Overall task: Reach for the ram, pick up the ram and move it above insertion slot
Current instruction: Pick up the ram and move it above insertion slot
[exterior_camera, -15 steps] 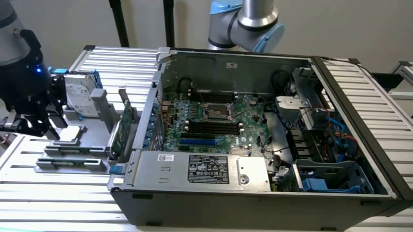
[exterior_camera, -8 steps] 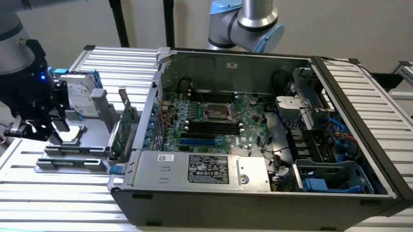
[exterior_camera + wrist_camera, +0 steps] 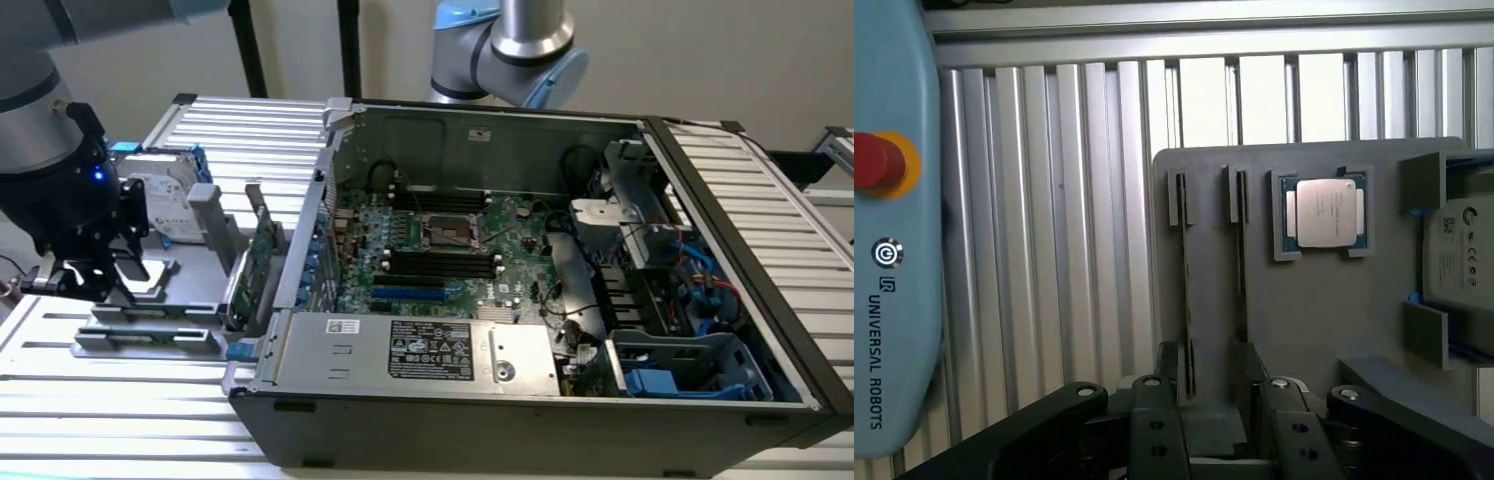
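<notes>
My gripper [image 3: 96, 278] hangs low over a grey holder plate [image 3: 147, 322] at the exterior view's left, outside the computer case. In the wrist view the holder [image 3: 1324, 310] carries two long narrow grooves, each with a thin dark strip standing edge-on. I take the nearer one for the ram [image 3: 1185, 290]; the other [image 3: 1241, 270] runs parallel to it. The gripper [image 3: 1211, 368] is open, its fingers [image 3: 1172, 380] by the near ends of the grooves, gripping nothing. The black insertion slots [image 3: 430, 265] lie in parallel rows on the motherboard inside the case.
A CPU chip [image 3: 1330, 212] rests in a recess of the holder, with a hard drive [image 3: 163, 200] beyond. A green expansion card [image 3: 262, 262] stands upright between holder and case. The motherboard also has a blue slot [image 3: 407, 294] and a CPU socket [image 3: 451, 232]. A second arm [image 3: 514, 45] stands behind the case.
</notes>
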Available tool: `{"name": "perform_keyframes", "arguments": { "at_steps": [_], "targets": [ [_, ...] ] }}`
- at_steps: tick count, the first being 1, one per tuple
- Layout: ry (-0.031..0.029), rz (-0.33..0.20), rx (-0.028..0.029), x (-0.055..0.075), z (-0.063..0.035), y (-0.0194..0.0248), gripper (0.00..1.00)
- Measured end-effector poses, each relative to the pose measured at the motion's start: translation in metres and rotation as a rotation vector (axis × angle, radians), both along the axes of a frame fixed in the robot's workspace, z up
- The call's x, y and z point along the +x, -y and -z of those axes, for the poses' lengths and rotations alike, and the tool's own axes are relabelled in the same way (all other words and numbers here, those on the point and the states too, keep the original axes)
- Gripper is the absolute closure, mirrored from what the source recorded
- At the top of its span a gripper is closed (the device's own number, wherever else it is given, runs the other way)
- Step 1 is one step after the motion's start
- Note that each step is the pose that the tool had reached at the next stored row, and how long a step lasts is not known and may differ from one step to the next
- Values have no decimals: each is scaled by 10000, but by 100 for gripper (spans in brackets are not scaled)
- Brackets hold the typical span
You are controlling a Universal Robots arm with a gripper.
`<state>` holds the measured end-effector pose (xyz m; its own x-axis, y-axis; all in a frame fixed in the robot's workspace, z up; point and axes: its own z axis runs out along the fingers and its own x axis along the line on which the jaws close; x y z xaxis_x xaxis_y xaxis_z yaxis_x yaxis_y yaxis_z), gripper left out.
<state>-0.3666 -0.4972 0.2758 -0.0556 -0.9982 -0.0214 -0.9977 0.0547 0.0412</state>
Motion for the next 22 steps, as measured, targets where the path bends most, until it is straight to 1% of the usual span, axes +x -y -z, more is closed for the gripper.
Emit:
{"name": "perform_keyframes", "arguments": {
  "at_steps": [15, 22],
  "targets": [
    [3, -245, 37, -18, 273, 0, 64],
    [3, -329, 39, -27, 399, 2, 64]
  ]
}}
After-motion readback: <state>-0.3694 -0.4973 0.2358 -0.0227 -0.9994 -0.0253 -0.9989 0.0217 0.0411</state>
